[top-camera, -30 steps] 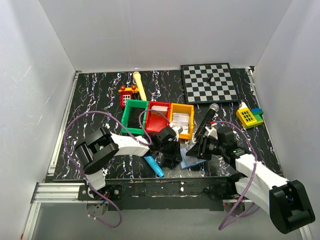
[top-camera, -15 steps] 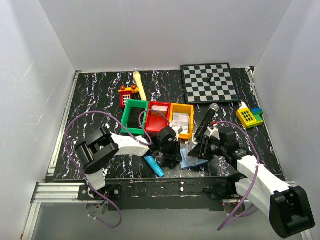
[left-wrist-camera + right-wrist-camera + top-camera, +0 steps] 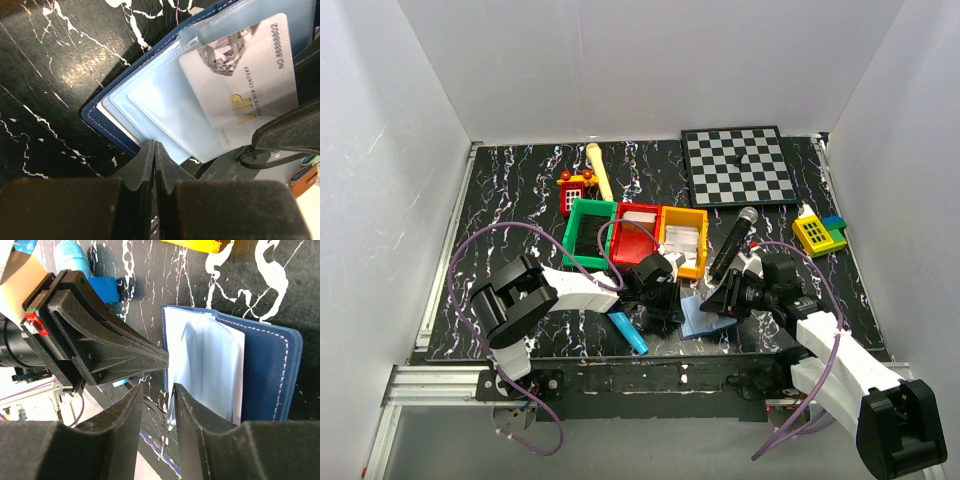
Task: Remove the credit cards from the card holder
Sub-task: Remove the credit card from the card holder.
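Navy card holder (image 3: pixel 698 318) lies open on the tabletop (image 3: pixel 520 200) by its near edge, between both arms. My left fingers (image 3: pixel 135 170) are closed together, tips against its edge. My right fingers (image 3: pixel 120 425) stand narrow, a gap showing, at the clear sleeves (image 3: pixel 210 360). My plan: pin left, nip only the VIP card (image 3: pixel 240 85), and draw it along its pocket.
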`<state>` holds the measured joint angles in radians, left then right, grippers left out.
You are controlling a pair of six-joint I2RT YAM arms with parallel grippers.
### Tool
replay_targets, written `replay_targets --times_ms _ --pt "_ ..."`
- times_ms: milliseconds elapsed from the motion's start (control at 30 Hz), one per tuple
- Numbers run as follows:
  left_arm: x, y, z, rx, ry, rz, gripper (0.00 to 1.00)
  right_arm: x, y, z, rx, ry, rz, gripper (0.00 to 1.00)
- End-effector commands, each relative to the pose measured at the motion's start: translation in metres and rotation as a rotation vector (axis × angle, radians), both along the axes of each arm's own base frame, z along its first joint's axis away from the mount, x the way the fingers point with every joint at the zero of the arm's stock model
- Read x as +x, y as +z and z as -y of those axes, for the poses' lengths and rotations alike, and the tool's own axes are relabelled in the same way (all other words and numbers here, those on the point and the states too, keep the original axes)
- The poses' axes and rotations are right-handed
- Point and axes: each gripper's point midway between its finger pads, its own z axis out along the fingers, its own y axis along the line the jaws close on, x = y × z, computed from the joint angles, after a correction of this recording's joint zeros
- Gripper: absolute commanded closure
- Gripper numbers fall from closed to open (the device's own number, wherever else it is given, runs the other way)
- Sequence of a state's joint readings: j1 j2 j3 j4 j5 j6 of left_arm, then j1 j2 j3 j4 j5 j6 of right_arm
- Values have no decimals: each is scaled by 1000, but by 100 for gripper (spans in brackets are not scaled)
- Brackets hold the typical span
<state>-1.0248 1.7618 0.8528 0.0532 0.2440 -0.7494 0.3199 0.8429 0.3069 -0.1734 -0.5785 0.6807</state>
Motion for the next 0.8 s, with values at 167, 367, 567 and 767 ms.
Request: replay_targets --times_ms 167,367,567,767 --pt "-10 -35 -28 146 13 -30 100 11 16 0 2 -7 59 65" --pt "-11 -35 -28 143 12 -30 100 12 15 2 -9 -11 53 69" --pt "-10 -32 -27 136 10 -21 100 12 8 8 -60 -28 37 90" --pt "-9 -27 -29 127 17 -4 100 11 5 16 -112 -43 32 99"
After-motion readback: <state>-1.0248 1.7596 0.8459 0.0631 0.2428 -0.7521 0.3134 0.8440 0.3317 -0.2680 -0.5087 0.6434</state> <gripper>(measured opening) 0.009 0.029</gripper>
